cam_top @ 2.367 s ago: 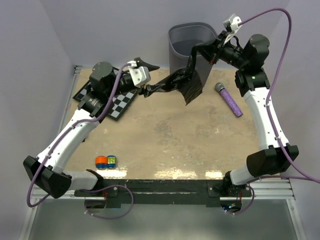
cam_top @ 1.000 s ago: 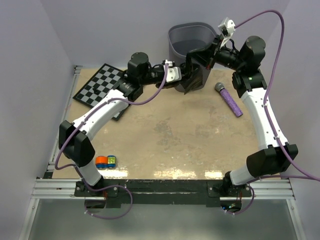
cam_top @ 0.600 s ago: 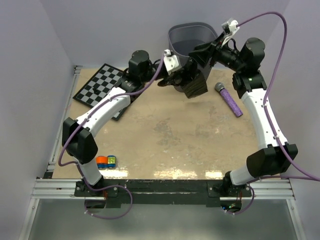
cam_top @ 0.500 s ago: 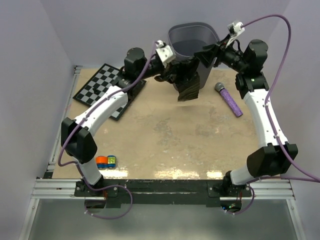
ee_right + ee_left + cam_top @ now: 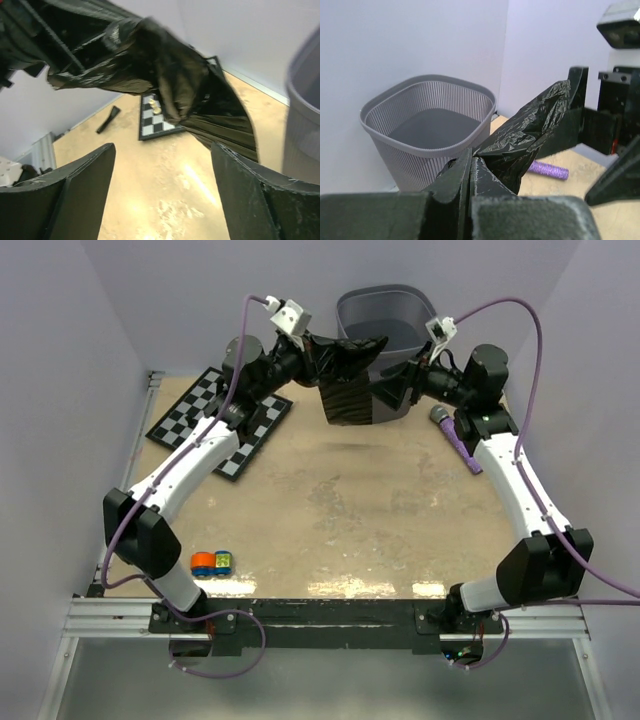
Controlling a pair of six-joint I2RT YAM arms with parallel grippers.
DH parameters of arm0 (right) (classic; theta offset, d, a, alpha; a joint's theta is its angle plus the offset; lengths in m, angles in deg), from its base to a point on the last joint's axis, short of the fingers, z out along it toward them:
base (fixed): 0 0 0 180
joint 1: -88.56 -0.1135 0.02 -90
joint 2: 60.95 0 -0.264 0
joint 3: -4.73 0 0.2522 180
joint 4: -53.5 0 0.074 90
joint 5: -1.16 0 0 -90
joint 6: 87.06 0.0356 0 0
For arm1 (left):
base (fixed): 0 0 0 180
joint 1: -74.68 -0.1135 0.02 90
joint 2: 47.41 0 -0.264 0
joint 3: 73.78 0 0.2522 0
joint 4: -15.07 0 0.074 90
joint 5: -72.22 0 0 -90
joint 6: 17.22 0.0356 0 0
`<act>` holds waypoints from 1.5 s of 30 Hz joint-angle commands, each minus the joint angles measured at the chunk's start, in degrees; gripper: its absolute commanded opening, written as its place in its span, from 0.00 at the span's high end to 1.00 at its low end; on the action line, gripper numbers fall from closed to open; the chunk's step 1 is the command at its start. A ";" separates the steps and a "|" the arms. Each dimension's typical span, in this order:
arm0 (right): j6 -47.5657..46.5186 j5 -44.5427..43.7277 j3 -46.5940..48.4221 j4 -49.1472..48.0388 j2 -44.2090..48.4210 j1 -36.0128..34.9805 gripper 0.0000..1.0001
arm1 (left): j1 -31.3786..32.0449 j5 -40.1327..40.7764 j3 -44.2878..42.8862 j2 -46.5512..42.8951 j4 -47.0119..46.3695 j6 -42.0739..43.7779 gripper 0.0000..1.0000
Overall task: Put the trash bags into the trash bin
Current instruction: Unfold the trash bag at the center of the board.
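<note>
I am pinching the bag [image 5: 345, 375] in my closed left jaws, just short of the bin [image 5: 395, 310], with my right jaws open.

**Bag pinched, bin behind**

Left gripper [image 5: 470, 162] fingers pressed together on the crinkled black trash bag [image 5: 530, 127]. The bag rises up and to the right from the pinch. Grey mesh trash bin [image 5: 395, 150] stands behind, left, near the wall [image 5: 410, 40]. Purple microphone [image 5: 547, 170] lies on the desk [image 5: 560, 197], right.
</note>
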 commanded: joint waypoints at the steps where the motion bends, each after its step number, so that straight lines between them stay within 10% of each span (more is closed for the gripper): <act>1: 3.40 2.40 1.61 -6.29 -1.56 -1.43 0.14 | -0.43 3.69 -0.19 -2.89 -3.56 -4.87 1.00; 10: 6.75 -1.46 10.49 -11.04 -10.88 -7.15 0.23 | -0.34 2.02 0.51 -3.51 -4.53 -6.01 1.00; 15: 1.32 -7.51 14.53 -4.65 -12.82 -7.50 1.00 | -1.04 2.01 1.30 -4.39 -3.56 -1.81 1.00; 35: -26.99 -10.35 11.72 27.52 -1.83 1.90 1.00 | -5.87 16.09 8.16 -8.25 -3.38 27.13 1.00; 38: -30.16 -6.30 13.66 32.01 -2.88 1.90 1.00 | -8.24 -5.27 9.03 -10.09 -4.43 24.15 0.96; 42: -33.67 -6.47 14.44 32.90 -3.50 1.55 1.00 | -8.69 -21.25 -2.00 -8.79 7.48 23.79 0.56; 45: -35.61 -6.21 15.94 33.17 -4.81 1.20 1.00 | -8.51 -31.26 -15.96 -3.36 23.81 30.17 0.46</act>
